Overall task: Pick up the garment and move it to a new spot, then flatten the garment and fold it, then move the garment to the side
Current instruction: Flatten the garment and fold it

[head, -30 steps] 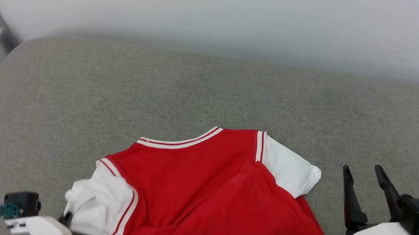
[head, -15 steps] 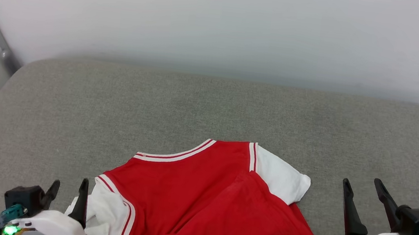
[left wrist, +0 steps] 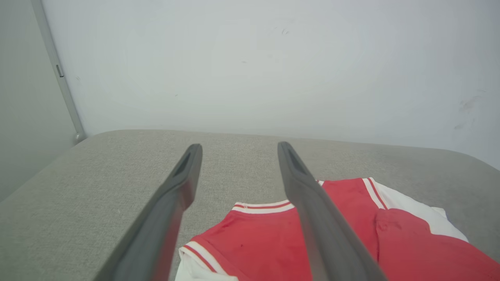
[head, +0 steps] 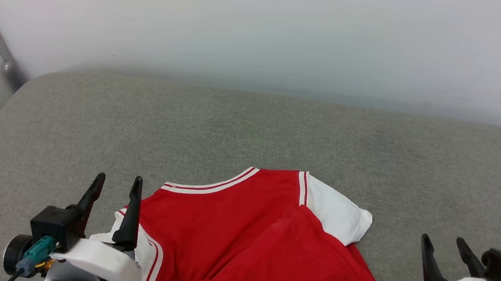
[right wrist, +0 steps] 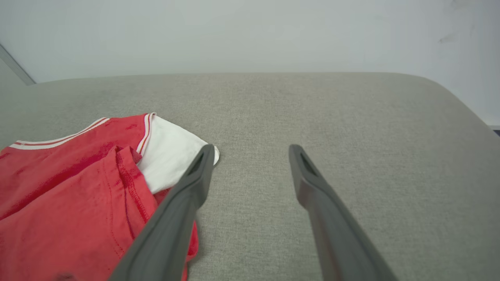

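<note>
The garment (head: 240, 233) lies in a loose heap on the near part of a grey fabric-covered cushion (head: 252, 126), between the two grippers and closer to the left one. It is a red jersey-style shirt of thin, soft cloth with short white sleeves. A curved neckline band in white with a red stripe faces the far side, toward the white wall (head: 263, 29). The same red-and-white striping runs along both shoulder seams where the sleeves join the body.

One white sleeve sticks out flat toward the robot's right. The other sleeve is bunched at the near left and partly hidden behind the left gripper's pale housing. The red body is not spread out: a large flap of it is folded up over the right half, with a stitched hem edge showing in the right wrist view (right wrist: 70, 195). Soft creases run across the lower part.

The left gripper (head: 119, 178) has its two dark fingers spread wide with nothing between them. In its own view (left wrist: 239, 146) the shirt (left wrist: 265, 238) lies below and to the right of them. The right gripper (head: 443, 239) is likewise spread wide and empty, over bare cushion just beside the shirt's right edge (right wrist: 252, 148).
</note>
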